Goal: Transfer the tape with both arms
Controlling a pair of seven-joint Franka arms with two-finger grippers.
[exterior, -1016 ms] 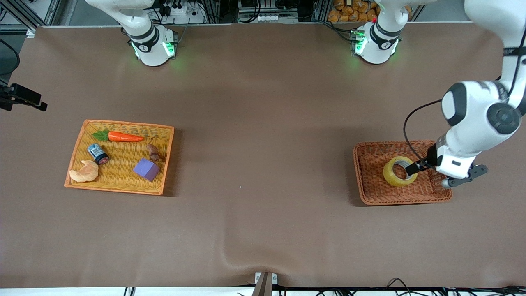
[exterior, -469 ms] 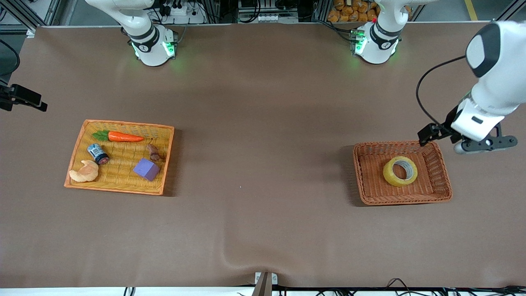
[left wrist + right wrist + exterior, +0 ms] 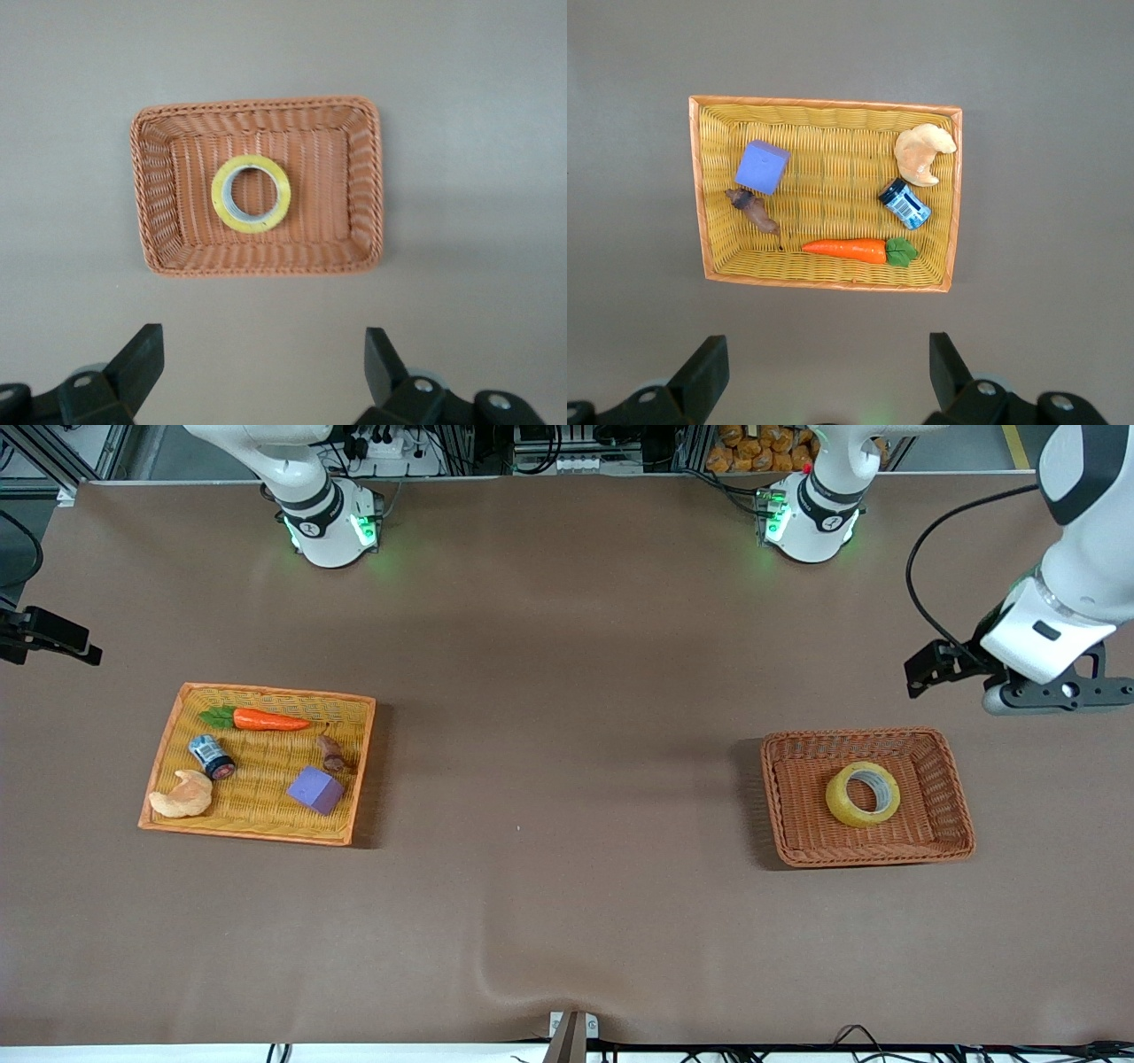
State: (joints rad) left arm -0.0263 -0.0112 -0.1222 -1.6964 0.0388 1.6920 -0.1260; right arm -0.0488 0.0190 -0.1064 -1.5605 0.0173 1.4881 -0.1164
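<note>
Both claws stand with their black fingers spread wide and nothing between them. Left claw (image 3: 263, 372) hangs in the air over bare brown desk (image 3: 567, 646) at the left arm's end, beside the brown wicker basket (image 3: 784, 815). Lying flat in the middle of that basket is the yellow translucent ring of packing tape (image 3: 862, 794) with its grey-white core, touched by nothing. Right claw (image 3: 829, 372) hovers above the desk near the shallow yellow wicker tray (image 3: 168, 726) at the right arm's end, which carries an orange toy carrot (image 3: 266, 719), a purple cube (image 3: 314, 789), a small blue-labelled can (image 3: 211, 755), a tan croissant (image 3: 182, 796) and a small brown lump (image 3: 332, 754)
</note>
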